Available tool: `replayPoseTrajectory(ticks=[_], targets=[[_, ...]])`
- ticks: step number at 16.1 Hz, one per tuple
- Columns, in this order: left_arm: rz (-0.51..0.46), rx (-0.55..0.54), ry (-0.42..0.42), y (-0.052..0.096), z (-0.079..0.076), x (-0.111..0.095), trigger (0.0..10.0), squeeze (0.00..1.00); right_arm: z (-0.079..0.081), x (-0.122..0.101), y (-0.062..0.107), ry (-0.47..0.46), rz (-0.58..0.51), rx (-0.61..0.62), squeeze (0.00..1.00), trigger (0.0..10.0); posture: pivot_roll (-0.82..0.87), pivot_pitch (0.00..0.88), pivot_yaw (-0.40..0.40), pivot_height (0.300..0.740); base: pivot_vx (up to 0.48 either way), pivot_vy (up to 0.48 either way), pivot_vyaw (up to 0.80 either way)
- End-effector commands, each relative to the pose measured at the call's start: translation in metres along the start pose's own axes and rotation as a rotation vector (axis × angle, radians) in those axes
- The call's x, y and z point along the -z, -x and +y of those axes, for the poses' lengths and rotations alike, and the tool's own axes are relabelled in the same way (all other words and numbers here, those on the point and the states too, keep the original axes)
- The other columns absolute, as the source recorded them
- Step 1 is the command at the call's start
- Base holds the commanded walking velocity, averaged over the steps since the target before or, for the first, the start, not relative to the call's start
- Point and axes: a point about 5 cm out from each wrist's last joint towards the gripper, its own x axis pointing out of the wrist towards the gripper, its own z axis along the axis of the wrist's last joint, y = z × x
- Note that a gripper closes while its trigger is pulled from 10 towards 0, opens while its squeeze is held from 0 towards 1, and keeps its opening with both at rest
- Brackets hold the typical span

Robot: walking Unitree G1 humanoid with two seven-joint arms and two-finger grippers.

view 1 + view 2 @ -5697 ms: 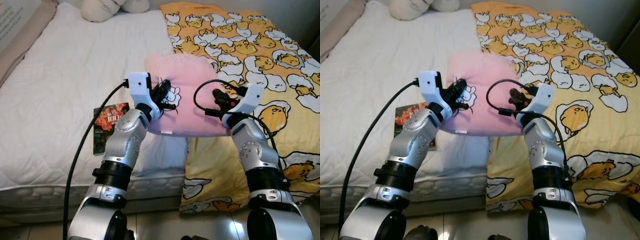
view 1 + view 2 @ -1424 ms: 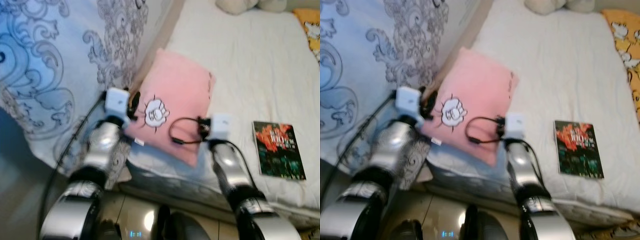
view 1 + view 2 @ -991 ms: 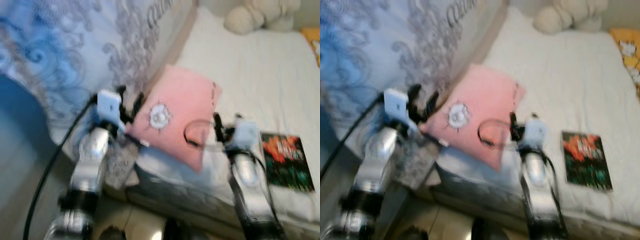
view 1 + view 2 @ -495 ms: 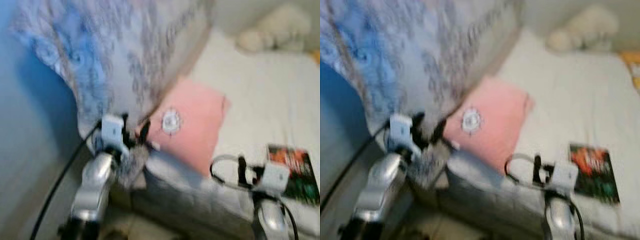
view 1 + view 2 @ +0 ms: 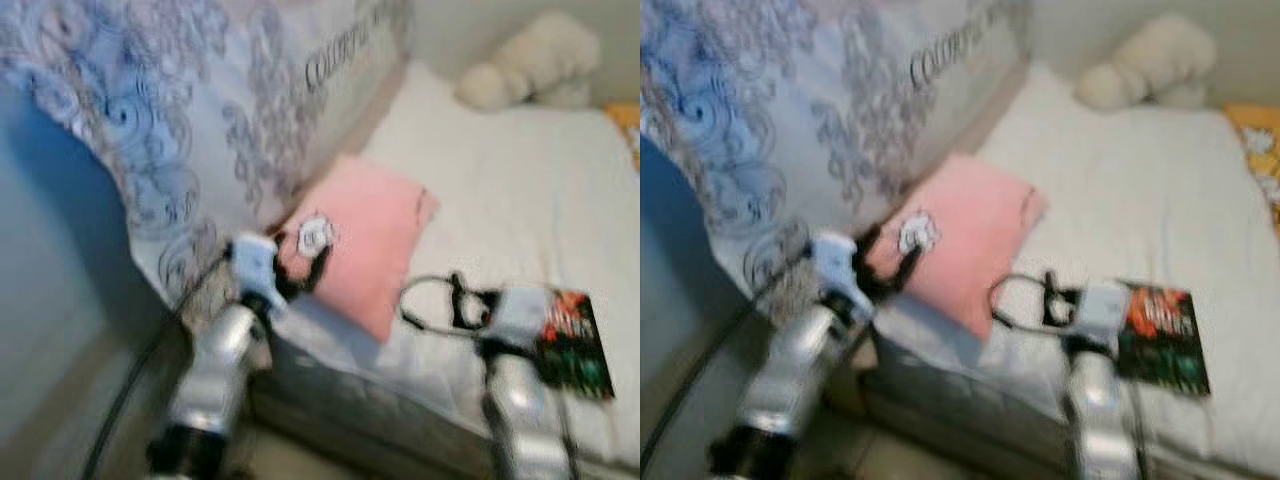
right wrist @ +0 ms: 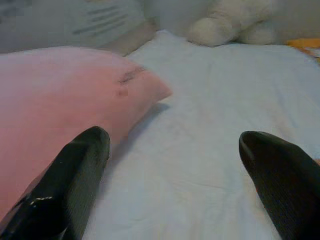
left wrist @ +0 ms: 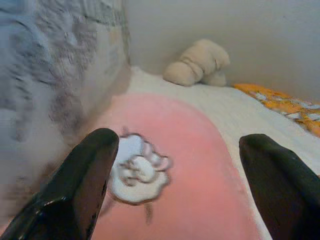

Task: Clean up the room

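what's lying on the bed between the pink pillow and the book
Only white sheet, with my right gripper and its cable over it, lies between the pink pillow and the book, as the right eye view shows.

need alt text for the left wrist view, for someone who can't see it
A pink pillow with a white cartoon patch lies on a white bed, seen between the left gripper's wide-open jaws, which hold nothing. A blue-grey patterned cushion stands beside the pillow, and a cream plush toy rests at the far end by the wall.

pillow on bed, left edge (by headboard) | book right | plush behind
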Motion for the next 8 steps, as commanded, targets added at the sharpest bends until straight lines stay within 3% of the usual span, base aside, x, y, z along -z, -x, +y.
replayPoseTrajectory(ticks=[1,5,8], targets=[[-0.030,0.023,-0.005,-0.0045,-0.0018,-0.0060,10.0,0.00,0.0009,-0.0006,-0.0010,0.013,-0.011,-0.010,0.00,10.0,0.09,0.000,-0.062,0.740,0.000,-0.469,0.00],[-0.045,0.069,-0.010,-0.0101,-0.0033,-0.0108,10.0,0.00,-0.0057,-0.0007,-0.0079,0.104,-0.014,0.029,0.00,10.0,0.07,0.000,-0.049,0.740,0.000,-0.469,0.00],[-0.056,0.085,-0.014,-0.0122,-0.0052,-0.0120,10.0,0.00,-0.0083,-0.0010,-0.0089,0.100,-0.012,0.032,0.00,10.0,0.06,0.000,-0.040,0.740,0.000,-0.469,0.00]])
